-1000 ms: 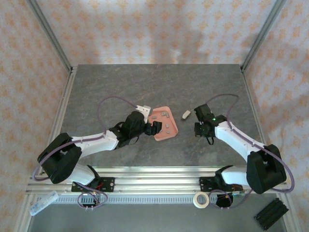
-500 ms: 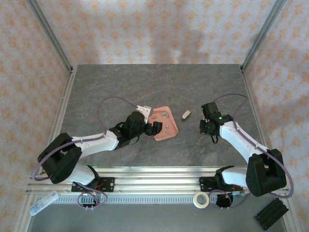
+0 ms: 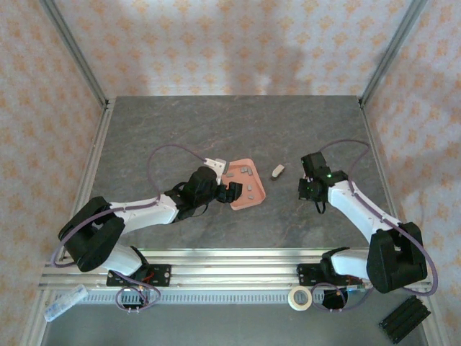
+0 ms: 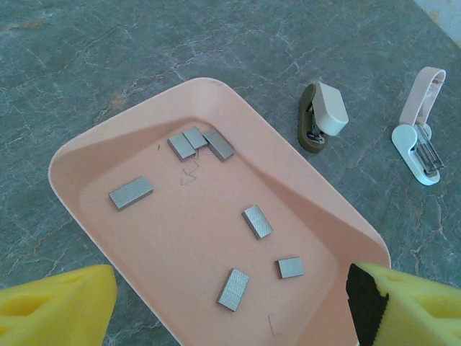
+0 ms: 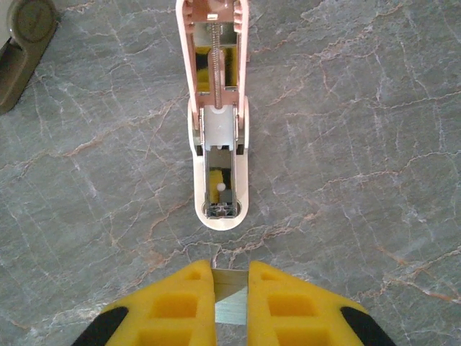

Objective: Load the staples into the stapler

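The stapler (image 5: 216, 108) lies opened flat on the grey table, pink and white, its channel end pointing at my right gripper (image 5: 231, 277). That gripper is shut on a short grey strip of staples (image 5: 231, 303), held just short of the stapler's tip. In the left wrist view the stapler (image 4: 420, 137) lies right of the salmon tray (image 4: 94, 144). Several loose staples (image 4: 257, 220) lie in the tray. My left gripper (image 4: 230, 310) is open, its yellow fingers either side of the tray's near end, holding nothing. From above, the left gripper (image 3: 229, 191) is at the tray (image 3: 253, 194) and the right gripper (image 3: 305, 189) is to its right.
A stubby cream and brown piece (image 4: 322, 115) lies between the tray and the stapler, also visible from above (image 3: 277, 171). A tape roll (image 3: 300, 298) and a black part (image 3: 403, 319) sit below the table's front rail. Metal posts stand at the back corners.
The right arm has shifted a little to the right and back, away from the tray, still gripping the strip. The left arm has hardly moved.
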